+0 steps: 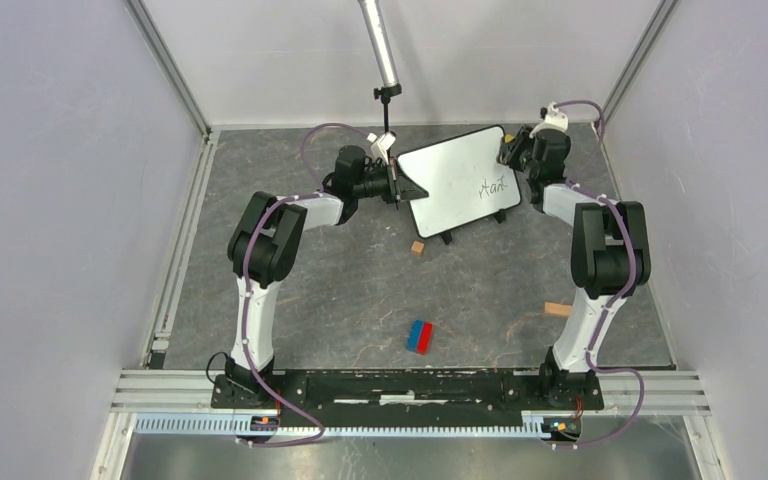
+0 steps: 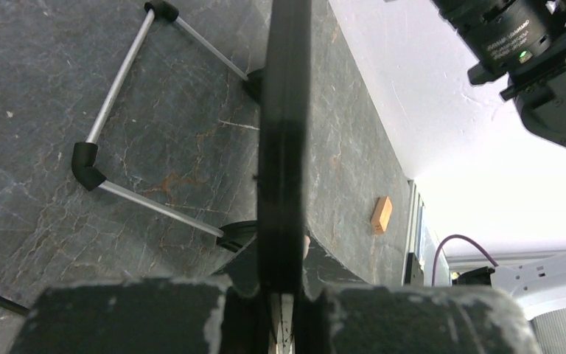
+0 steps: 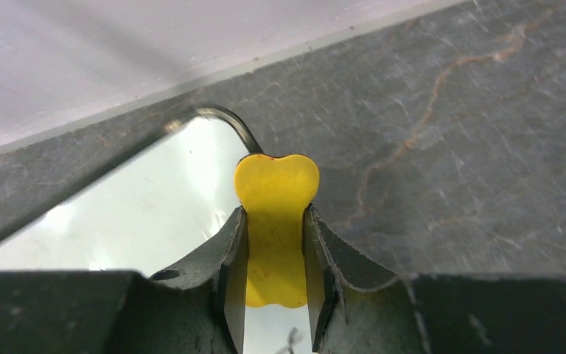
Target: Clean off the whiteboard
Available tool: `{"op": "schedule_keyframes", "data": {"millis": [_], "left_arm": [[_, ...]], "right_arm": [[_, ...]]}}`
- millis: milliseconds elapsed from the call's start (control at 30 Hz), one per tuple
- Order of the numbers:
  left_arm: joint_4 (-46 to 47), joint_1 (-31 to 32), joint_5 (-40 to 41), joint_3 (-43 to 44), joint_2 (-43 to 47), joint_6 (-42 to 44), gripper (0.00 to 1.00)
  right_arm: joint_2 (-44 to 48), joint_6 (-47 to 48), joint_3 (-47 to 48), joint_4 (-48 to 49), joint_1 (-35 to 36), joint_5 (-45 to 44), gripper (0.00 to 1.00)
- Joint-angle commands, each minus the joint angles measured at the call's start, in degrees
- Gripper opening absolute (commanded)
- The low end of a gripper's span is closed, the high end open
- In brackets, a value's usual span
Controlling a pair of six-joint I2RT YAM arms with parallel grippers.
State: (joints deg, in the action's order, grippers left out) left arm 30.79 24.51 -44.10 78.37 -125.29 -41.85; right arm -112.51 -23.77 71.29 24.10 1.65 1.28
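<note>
The whiteboard (image 1: 450, 178) stands tilted at the back of the table, with black handwriting (image 1: 493, 185) on its right side. My left gripper (image 1: 395, 186) is shut on the board's left edge, which shows as a black bar (image 2: 284, 133) between my fingers (image 2: 284, 295) in the left wrist view. My right gripper (image 1: 515, 152) is shut on a yellow eraser (image 3: 276, 214) at the board's upper right corner. The white surface (image 3: 140, 221) lies under and left of my right gripper (image 3: 274, 243). Whether the eraser touches the board is unclear.
A small wooden block (image 1: 417, 247) lies in front of the board, and another (image 1: 557, 310) near the right arm. A blue and red block (image 1: 419, 336) lies at the centre front. The board's silver stand with black feet (image 2: 88, 162) rests on the table. A metal pole (image 1: 380, 45) hangs above the back.
</note>
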Motion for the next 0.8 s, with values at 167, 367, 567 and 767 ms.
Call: {"op": "schedule_keyframes", "data": {"millis": [167, 367, 567, 767], "left_arm": [[-11.60, -0.89, 4.11, -2.14, -1.45, 2.97, 0.02], [-11.55, -0.88, 4.11, -2.07, -1.52, 2.97, 0.02], [-11.74, -0.94, 4.02, -1.90, -1.69, 3.08, 0.02], [-11.96, -0.99, 3.84, -1.60, -1.71, 3.11, 0.02]], "right_arm": [[1.72, 0.81, -13.02, -2.38, -1.30, 1.71, 0.23], [1.16, 2.13, -6.90, -3.72, 0.15, 1.78, 0.23], [-1.42, 0.52, 0.66, -4.43, 1.85, 2.70, 0.23], [-0.90, 2.98, -3.40, -3.56, 3.32, 0.78, 0.23]]}}
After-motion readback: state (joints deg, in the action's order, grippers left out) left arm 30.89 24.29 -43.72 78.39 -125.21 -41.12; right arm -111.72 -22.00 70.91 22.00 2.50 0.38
